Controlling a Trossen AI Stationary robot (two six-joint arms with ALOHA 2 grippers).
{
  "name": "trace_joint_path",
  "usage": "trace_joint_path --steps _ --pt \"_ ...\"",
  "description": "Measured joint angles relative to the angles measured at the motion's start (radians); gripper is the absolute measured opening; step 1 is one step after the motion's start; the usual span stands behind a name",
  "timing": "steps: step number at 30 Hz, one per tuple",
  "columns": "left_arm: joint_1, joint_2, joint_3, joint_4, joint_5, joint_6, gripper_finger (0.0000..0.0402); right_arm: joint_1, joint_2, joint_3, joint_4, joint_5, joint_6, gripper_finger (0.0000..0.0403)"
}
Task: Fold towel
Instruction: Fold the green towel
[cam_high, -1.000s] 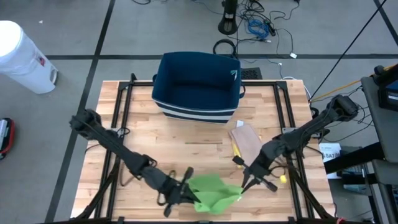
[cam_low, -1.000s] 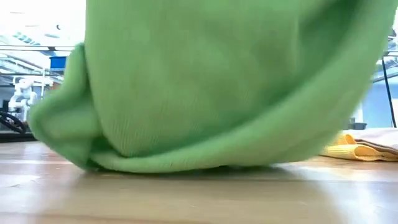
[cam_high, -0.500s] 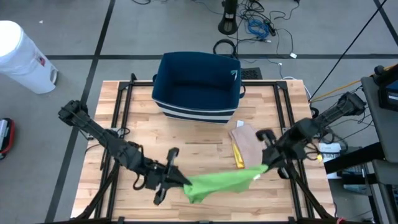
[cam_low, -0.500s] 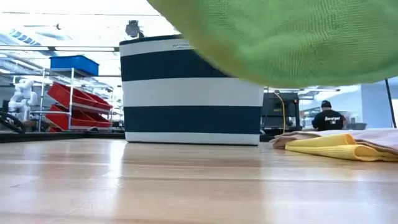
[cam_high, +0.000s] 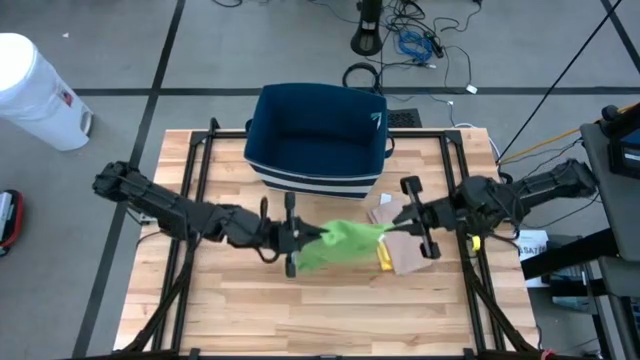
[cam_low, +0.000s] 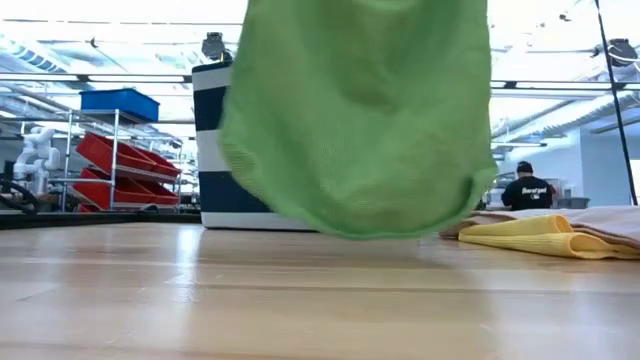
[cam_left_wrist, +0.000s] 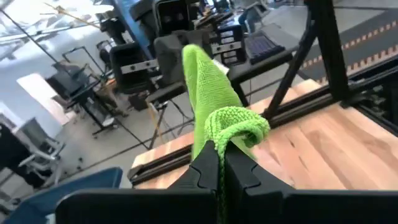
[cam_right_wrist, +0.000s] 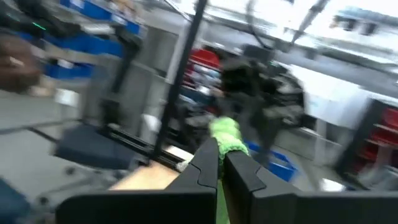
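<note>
The green towel (cam_high: 340, 243) hangs in the air between my two grippers, above the middle of the table; in the low view the towel (cam_low: 360, 110) sags in a rounded belly clear of the wood. My left gripper (cam_high: 300, 238) is shut on its left end, my right gripper (cam_high: 398, 222) shut on its right end. Both arms reach inward, level, from the table's sides. In the left wrist view the towel (cam_left_wrist: 214, 106) runs away from the fingers toward the other arm. My left gripper pinches a bunched edge of the towel (cam_left_wrist: 233, 124) between its two fingers, coming level from the table's left; several layers fold over at the fingertips. The towel is lifted clear. My right gripper pinches the opposite end (cam_right_wrist: 225, 138) between its fingers, level from the table's right, lifted clear.
A navy and white striped basket (cam_high: 318, 135) stands at the table's far middle. A beige cloth on a yellow cloth (cam_high: 395, 240) lies right of centre, below my right gripper. The near half of the table top (cam_high: 320, 310) is bare wood. A white bin (cam_high: 35, 90) stands on the floor.
Both grippers have moved from near the table's near edge toward the far edge and upward, keeping their hold. The towel, first crumpled on the wood, was lifted clear and stretched between them, and now hangs above the table's middle with its lower part swinging.
</note>
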Motion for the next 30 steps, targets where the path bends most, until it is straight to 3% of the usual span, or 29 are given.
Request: trace_joint_path --steps 7,13,18,21,25,30 --pt "-0.025 0.0 0.0 0.001 0.208 -0.008 0.0 -0.004 0.0 0.0 0.013 -0.321 0.095 0.0" --pt "-0.123 0.0 0.0 -0.011 0.219 0.004 0.0 0.067 0.0 0.0 -0.035 -0.415 0.126 0.0" --pt "-0.178 0.0 0.0 -0.013 0.195 0.029 0.0 0.123 0.0 0.0 -0.022 -0.431 0.11 0.0" --pt "-0.177 0.002 0.0 -0.067 0.123 0.003 0.0 0.129 0.014 0.0 -0.064 -0.337 0.111 0.0" --pt "-0.14 0.046 0.0 -0.166 0.083 -0.1 0.0 0.127 0.094 0.0 -0.181 -0.225 0.138 0.0" --pt "-0.102 0.148 0.0 -0.216 0.081 -0.176 0.0 0.127 0.231 0.0 -0.216 -0.214 0.132 0.0"
